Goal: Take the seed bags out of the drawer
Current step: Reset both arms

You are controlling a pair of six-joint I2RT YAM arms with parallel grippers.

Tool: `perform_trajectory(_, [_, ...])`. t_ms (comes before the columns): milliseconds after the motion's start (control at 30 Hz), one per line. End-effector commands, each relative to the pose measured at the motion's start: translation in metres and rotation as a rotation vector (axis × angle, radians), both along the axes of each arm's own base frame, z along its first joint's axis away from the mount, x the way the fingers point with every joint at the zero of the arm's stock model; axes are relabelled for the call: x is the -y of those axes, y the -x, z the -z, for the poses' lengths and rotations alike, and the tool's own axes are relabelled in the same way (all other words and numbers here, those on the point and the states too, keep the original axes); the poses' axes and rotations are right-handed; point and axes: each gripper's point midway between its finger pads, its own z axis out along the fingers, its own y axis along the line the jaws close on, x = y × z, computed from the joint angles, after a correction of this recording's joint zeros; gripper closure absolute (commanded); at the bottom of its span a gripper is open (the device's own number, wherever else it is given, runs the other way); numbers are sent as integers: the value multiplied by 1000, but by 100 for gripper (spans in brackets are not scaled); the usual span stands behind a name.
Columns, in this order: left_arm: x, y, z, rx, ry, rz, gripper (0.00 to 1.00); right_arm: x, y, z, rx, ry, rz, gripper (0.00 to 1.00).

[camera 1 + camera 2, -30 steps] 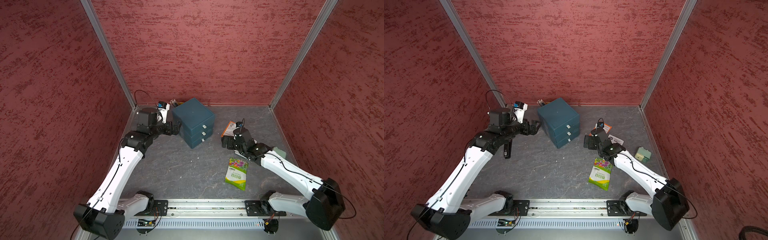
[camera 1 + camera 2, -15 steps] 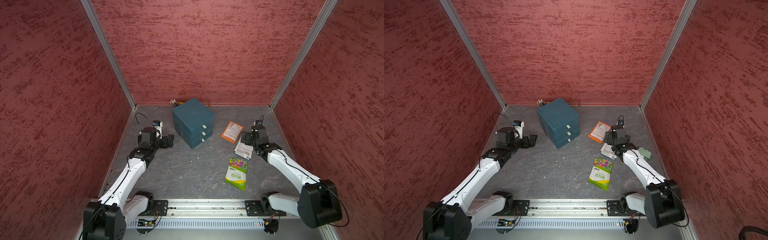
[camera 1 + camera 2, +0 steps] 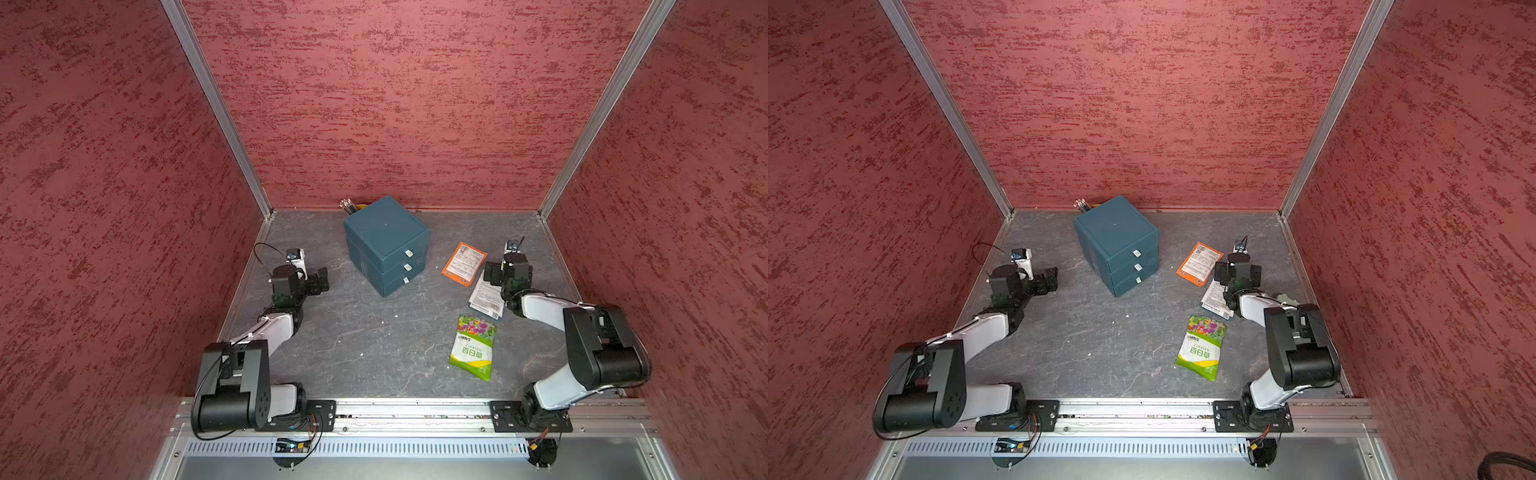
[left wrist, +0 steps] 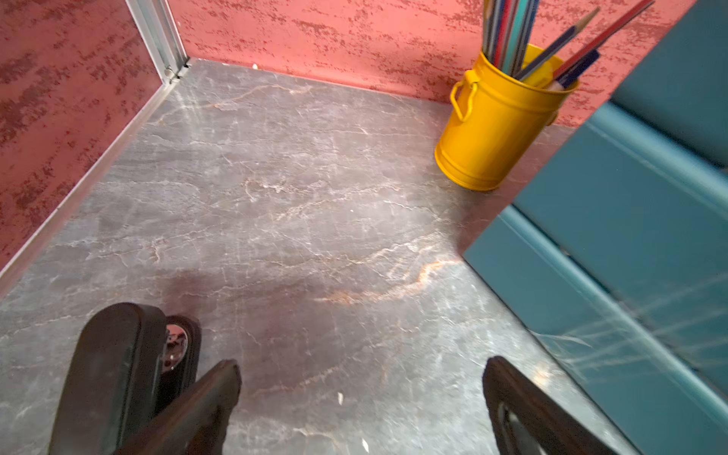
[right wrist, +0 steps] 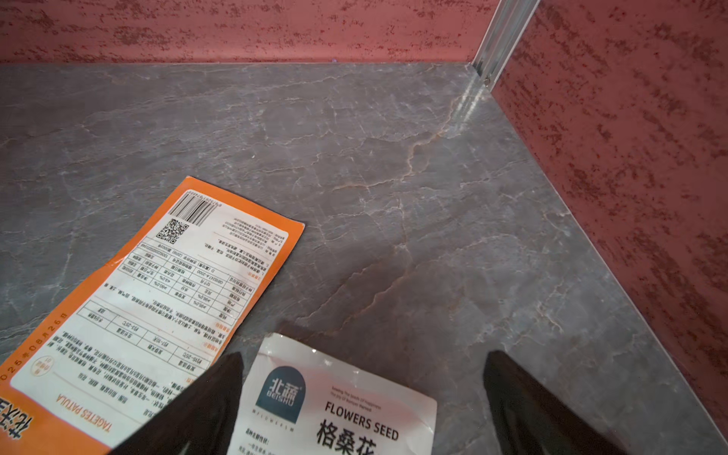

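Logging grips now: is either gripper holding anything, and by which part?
Nothing is held. The left gripper is open over the table; the right gripper is open over the white seed bag.

A yellow pail [image 4: 496,130] of coloured pencils [image 4: 508,35] stands on the grey tabletop [image 4: 275,197].

Wide bare tabletop [image 3: 365,340] in the front middle, free for passing. Further back, blocked by the drawer cabinet [image 3: 386,245], with yellow pencil cup [image 4: 496,126] just behind it.

right hand [image 5: 362,356] spread | above white bag [image 5: 335,398] | orange bag [image 5: 157,295] beside
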Motion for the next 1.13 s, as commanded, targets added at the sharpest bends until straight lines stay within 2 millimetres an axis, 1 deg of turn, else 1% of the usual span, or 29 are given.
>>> perform_trajectory(0, [-1,-20,-25,154,10,36,0,-2,-6,-23,134,-5,-32,1])
perform_trajectory(67, [5,-21,-14,167,11,70,0,-5,-2,-29,183,-12,-60,1])
perform_trajectory(100, [8,-21,-17,192,-8,77,0,-8,2,-30,205,-16,-77,1])
perform_trajectory(200, [12,-17,-12,195,-19,87,0,-12,10,-30,244,-32,-110,1])
perform_trajectory(267, [15,-17,-9,214,-26,100,0,-11,12,-30,263,-55,-127,1])
perform_trajectory(400, [16,-16,-8,215,-36,96,0,-12,20,-24,317,-66,-150,1])
perform_trajectory(433, [16,-16,-8,215,-35,97,0,-10,21,-21,294,-71,-139,1])
perform_trajectory(667, [16,-16,-8,215,-34,97,0,-9,21,-23,306,-64,-139,1])
perform_trajectory(833, [16,-16,-8,214,-35,97,0,-4,21,-22,309,-65,-108,1])
perform_trajectory(1100, [16,-16,-7,213,-34,97,0,-5,24,-25,327,-63,-111,1])
